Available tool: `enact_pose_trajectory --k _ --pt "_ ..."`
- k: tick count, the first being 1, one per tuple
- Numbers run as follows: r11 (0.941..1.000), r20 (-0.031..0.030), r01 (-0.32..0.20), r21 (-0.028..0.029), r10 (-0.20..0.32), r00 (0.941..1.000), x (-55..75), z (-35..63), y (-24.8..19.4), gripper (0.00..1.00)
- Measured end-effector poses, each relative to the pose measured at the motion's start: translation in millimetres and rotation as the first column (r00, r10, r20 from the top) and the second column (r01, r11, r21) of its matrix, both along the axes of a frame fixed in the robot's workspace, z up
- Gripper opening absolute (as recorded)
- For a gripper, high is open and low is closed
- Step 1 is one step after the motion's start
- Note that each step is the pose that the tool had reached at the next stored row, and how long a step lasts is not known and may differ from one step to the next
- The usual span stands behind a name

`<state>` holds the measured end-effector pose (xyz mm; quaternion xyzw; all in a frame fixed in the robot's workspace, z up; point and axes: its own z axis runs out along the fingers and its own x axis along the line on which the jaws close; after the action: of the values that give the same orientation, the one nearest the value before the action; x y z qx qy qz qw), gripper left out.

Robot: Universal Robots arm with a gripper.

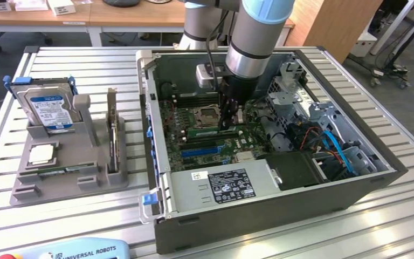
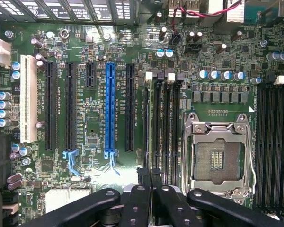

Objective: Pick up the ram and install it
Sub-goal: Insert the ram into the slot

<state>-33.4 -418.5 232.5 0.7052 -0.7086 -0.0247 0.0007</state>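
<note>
Green and thin, the ram [image 1: 205, 130] looks to be pinched edge-on in the end effector [image 1: 226, 123]. Its fingers are closed on the stick, low inside the open computer case [image 1: 264, 210] on the slatted bench [image 1: 77, 65]. The stick is over the black memory slots [image 2: 168, 127], which run between the blue expansion slot [image 2: 110, 109] and the empty CPU socket [image 2: 217, 156] on the motherboard [image 2: 92, 127]. I cannot tell whether its lower edge already touches a slot.

The main risk, as I judge it, is alignment. The slots lie close together and parallel, so a small sideways offset or twist would set the stick on the plastic ridge between two of them. A downward push would then bend the stick or load the motherboard. A tilt along its length would seat one end first and jam it.

The white latches [image 2: 149, 75] at the slot ends are a second concern. I cannot tell whether they stand open, and a shut latch would block the stick. The edge notch also has to match the slot key, which cannot be checked from here.

The hold covers only a short stretch of a long, smooth board, so resistance from the slot could make it pivot or slide in the fingers. The CPU socket, with its exposed contacts and metal frame, lies just beside the slots, so any drift that way could end in a knock.
</note>
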Motion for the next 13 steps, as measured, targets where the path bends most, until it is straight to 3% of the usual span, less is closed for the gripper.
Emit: enact_pose_trajectory --k 13 --pt "1.0000 0.0001 0.000 -0.0001 0.000 1.0000 0.0 -1.3 0.0 0.12"
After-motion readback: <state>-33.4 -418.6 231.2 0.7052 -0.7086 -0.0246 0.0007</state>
